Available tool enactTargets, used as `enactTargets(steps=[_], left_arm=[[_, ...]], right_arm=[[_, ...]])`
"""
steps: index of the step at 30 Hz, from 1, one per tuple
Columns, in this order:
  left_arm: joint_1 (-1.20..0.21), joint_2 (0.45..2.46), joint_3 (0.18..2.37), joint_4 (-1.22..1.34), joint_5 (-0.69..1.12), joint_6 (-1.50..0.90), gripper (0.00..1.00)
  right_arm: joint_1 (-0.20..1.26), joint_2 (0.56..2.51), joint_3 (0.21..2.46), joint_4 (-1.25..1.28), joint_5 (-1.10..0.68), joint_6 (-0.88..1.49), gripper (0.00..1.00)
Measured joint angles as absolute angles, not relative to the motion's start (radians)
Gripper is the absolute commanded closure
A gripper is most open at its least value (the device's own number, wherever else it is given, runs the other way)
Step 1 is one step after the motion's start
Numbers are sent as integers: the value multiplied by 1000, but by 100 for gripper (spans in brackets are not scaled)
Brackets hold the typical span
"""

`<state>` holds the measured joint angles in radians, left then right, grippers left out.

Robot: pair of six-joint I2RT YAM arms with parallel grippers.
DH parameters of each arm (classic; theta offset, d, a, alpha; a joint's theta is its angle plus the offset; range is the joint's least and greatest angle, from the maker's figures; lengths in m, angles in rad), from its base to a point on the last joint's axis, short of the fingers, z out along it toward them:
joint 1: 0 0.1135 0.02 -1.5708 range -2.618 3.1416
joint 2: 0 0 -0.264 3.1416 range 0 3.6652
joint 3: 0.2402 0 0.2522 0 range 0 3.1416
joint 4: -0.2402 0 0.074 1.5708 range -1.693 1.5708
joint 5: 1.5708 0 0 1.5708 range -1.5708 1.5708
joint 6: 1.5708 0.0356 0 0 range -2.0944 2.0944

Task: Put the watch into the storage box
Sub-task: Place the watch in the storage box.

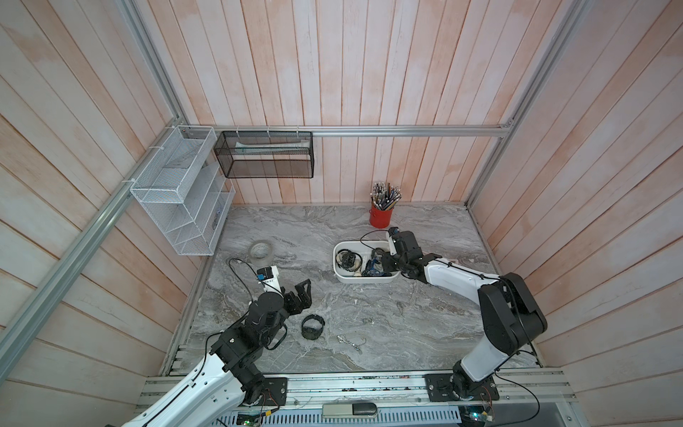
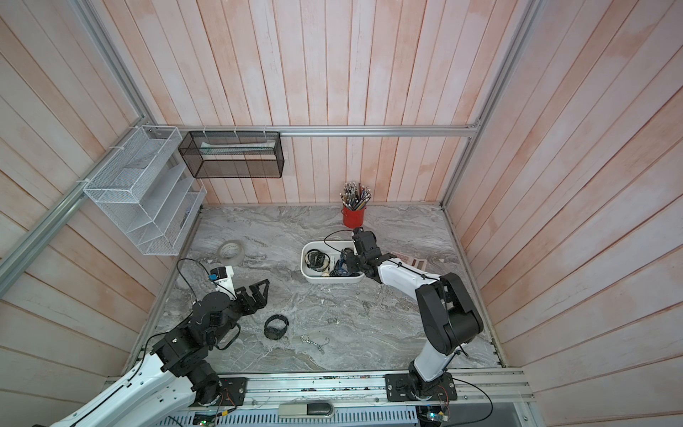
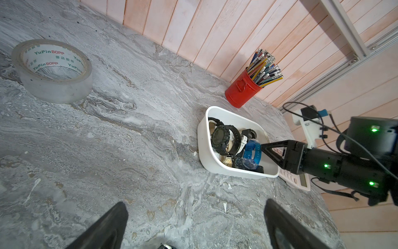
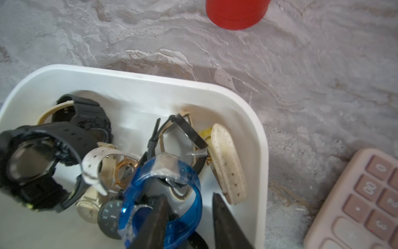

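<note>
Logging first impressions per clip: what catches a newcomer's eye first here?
The shallow white plastic storage box heaped with watches, mid-table, the right claw open at a translucent blue watch. Then the black round watch alone on the grey marble tabletop near the open left claw.

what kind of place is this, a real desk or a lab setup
Probably a robot test cell dressed as a desk: aluminium frame around plank walls, left arm and right arm bolted to a front rail, pencil cup and tape roll as props.
</note>
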<state>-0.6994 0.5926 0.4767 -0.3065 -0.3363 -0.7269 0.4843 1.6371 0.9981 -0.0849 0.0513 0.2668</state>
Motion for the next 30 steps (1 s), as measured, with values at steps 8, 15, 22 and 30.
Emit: enactTargets(steps=[8,15,22,30], left_arm=[[-699,613,477,-291,-333,-730,0],[-699,648,477,-288,-319,-730,0],[-698,652,477,-300,-307,-739,1],[-698,690,483,-407,-257,-811,18]], right_arm=[[482,1458,991,-84,-7,287,33],[481,1238,775,6,-81,316,20],[481,1135,645,57,-84,337,15],[481,1138,646,103,-84,341,15]])
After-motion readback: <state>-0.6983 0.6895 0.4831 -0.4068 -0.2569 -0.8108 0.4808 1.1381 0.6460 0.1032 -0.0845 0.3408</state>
